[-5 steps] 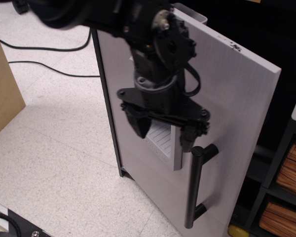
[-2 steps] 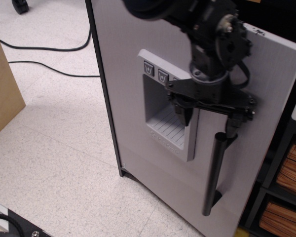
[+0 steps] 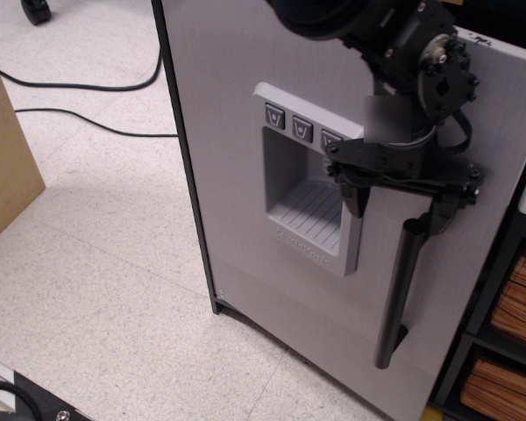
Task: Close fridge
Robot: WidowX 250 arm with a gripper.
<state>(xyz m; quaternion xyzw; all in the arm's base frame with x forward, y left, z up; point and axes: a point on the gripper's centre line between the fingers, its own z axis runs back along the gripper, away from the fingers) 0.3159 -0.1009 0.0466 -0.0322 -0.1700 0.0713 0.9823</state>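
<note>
The fridge door is a light-grey panel filling the middle of the view. It has a recessed dispenser with three square buttons and a black bar handle at its right side. The door stands partly open; a dark gap shows behind its right edge. My black gripper presses against the door face, between the dispenser and the top of the handle. Its two fingers are spread apart and hold nothing.
A dark shelf unit with tan woven baskets stands at the right edge. Black cables lie on the speckled floor at the left. A wooden panel stands at the far left. A black device corner sits at the bottom left.
The door has swung from well open toward the cabinet, its right edge moving rightward and back. My gripper has moved right and up with the door, staying against its face.
</note>
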